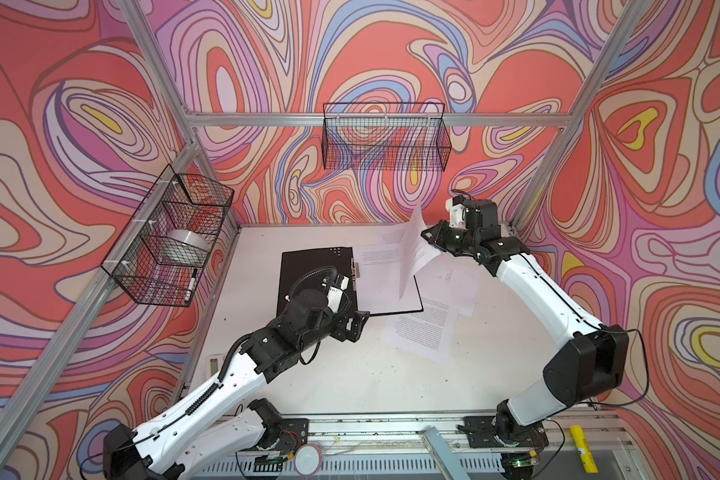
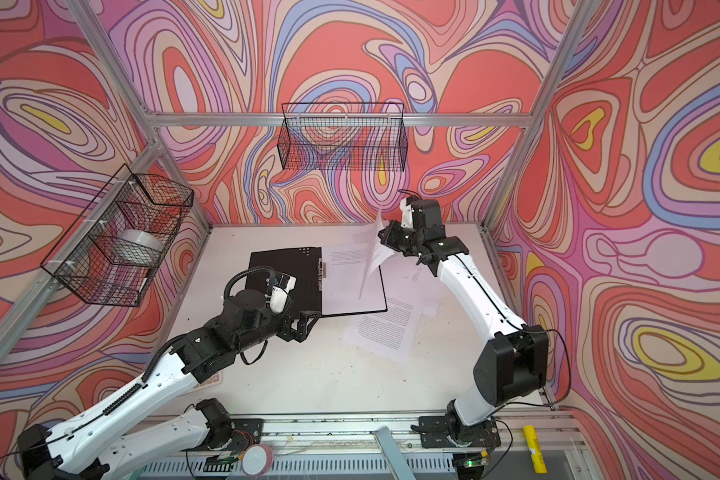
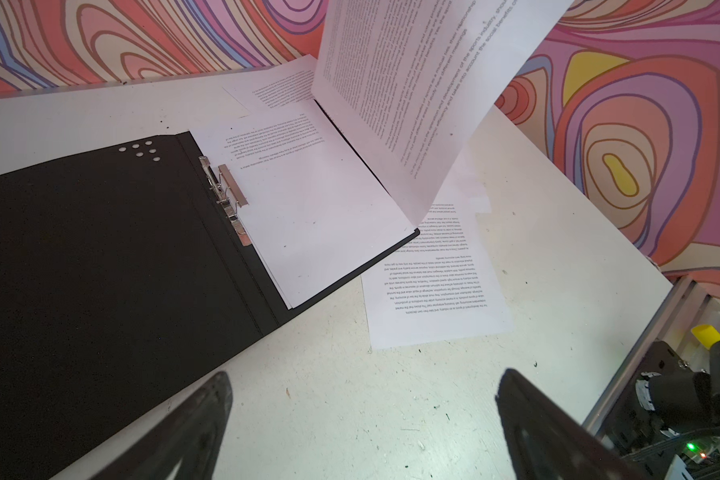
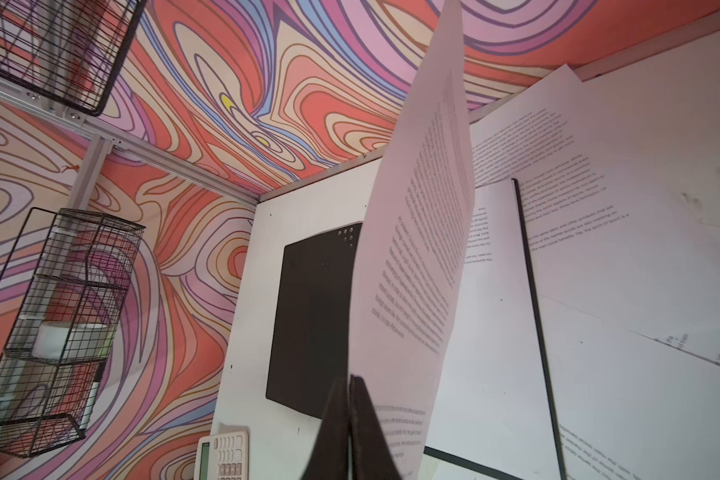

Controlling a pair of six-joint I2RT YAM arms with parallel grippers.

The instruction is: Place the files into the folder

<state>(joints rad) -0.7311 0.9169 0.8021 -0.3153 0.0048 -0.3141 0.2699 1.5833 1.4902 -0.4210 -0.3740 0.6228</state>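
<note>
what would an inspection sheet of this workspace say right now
surface: white table, specked, bare near the front
job's things: folder open, black inside up, clip at spine; a sheet lies in its right half; held sheet hangs upright above its right edge; loose sheets on table beside and behind it
clutter: calculator at table's left edge
pincers: left pincer open, empty, above table; right pincer shut on held sheet
cables: hose loops over left wrist; cable hangs at right elbow; no snag seen
surroundings: side basket holds tape roll and marker; back basket, nothing seen inside; swirl-patterned walls
</note>
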